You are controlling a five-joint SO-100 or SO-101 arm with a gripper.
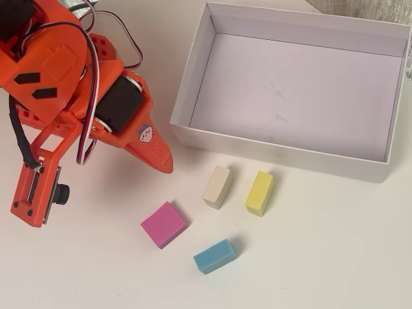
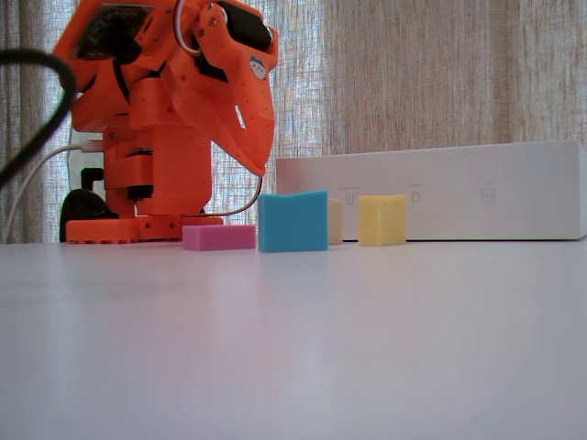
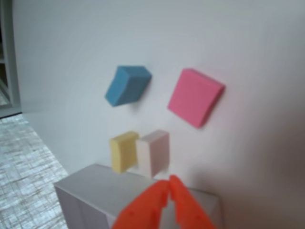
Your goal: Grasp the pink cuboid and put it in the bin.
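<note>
Matte pink cuboid (image 1: 163, 223); smooth white cardboard bin (image 1: 182, 90); orange plastic gripper (image 3: 169, 183).

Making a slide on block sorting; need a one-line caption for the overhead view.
Orange arm's gripper poised above pink cuboid, blue, yellow and cream blocks, beside empty bin.

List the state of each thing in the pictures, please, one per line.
End effector: shut, holding nothing, above the table.
Pink cuboid: flat on the table, not grasped.
Blue block: on the table, free.
Yellow block: on the table, beside the bin.
White block: on the table, free.
Bin: open, empty.
</note>
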